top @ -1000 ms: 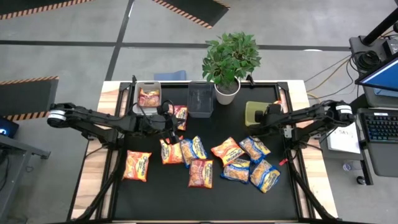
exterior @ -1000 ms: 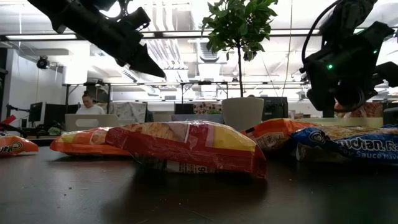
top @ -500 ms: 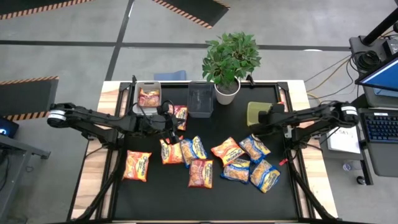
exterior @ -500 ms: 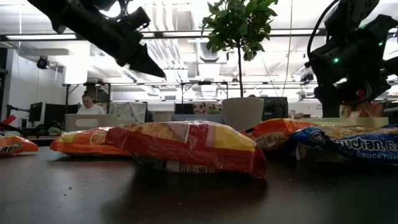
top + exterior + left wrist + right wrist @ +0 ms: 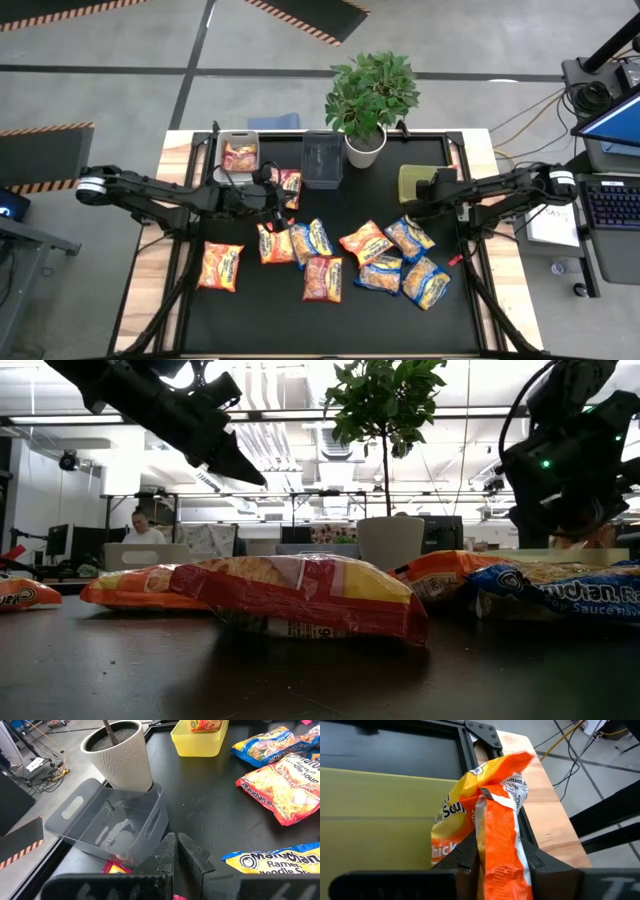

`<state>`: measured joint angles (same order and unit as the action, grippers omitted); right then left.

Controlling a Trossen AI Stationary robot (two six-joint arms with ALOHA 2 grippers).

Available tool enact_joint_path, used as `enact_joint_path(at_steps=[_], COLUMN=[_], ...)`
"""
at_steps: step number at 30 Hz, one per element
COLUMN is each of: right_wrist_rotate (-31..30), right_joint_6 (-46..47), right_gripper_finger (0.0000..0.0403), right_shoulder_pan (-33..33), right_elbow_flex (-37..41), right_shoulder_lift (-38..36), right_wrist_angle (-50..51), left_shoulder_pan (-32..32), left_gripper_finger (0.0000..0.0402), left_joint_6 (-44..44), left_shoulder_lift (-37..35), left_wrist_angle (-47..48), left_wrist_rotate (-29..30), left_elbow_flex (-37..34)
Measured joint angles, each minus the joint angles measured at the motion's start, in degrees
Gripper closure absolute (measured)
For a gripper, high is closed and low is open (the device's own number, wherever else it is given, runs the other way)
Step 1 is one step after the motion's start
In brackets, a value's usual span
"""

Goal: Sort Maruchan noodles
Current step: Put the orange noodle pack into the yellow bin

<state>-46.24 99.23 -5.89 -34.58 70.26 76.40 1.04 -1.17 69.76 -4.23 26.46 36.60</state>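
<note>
Several Maruchan noodle packets (image 5: pixel 365 242) lie flat on the black table, red-orange, orange-yellow and blue-and-yellow. One packet (image 5: pixel 240 156) lies in the grey bin (image 5: pixel 238 140) and another (image 5: pixel 289 184) beside the dark bin (image 5: pixel 322 160). At the table's right, my right gripper (image 5: pixel 428 190) is shut on an orange packet (image 5: pixel 490 805) by the yellow-green bin (image 5: pixel 408 182). My left gripper (image 5: pixel 281 200) hangs shut and empty above the packets left of centre; its joined fingers (image 5: pixel 175 851) point down and to the table's right. My right gripper pinches the orange packet between its two fingers (image 5: pixel 466 856), one on each face, near the packet's crumpled end (image 5: pixel 495 862). The packet stands edge-on and sticks out beyond the fingertips, next to the yellow-green bin's wall (image 5: pixel 380 805). Whether it touches the bin cannot be told.
A potted plant (image 5: pixel 366 148) stands at the far edge between the dark bin and the yellow-green bin. The table's wooden side strip (image 5: pixel 547 805) and dark metal frame (image 5: pixel 482 731) lie just beyond the held packet. A person sits at a desk in the room behind (image 5: pixel 143 528).
</note>
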Motion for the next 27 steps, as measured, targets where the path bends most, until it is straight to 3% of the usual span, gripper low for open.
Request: enact_joint_path(at_steps=[18,27], right_wrist_rotate=[-0.20,0.19], right_joint_6=[-6.98,-11.86], right_gripper_finger=[0.0265,0.0259], right_shoulder_pan=[0.00,0.00], right_elbow_flex=[-6.45,-8.76], right_shoulder_lift=[-5.18,-9.09], right_wrist_angle=[6.28,5.89], left_shoulder_pan=[0.01,0.02], left_gripper_finger=[0.0402,0.0402], left_joint_6=[0.93,3.06], left_shoulder_lift=[0.00,0.00], left_wrist_angle=[-0.02,0.00], left_wrist_rotate=[0.00,0.00], left_elbow_flex=[0.00,0.00])
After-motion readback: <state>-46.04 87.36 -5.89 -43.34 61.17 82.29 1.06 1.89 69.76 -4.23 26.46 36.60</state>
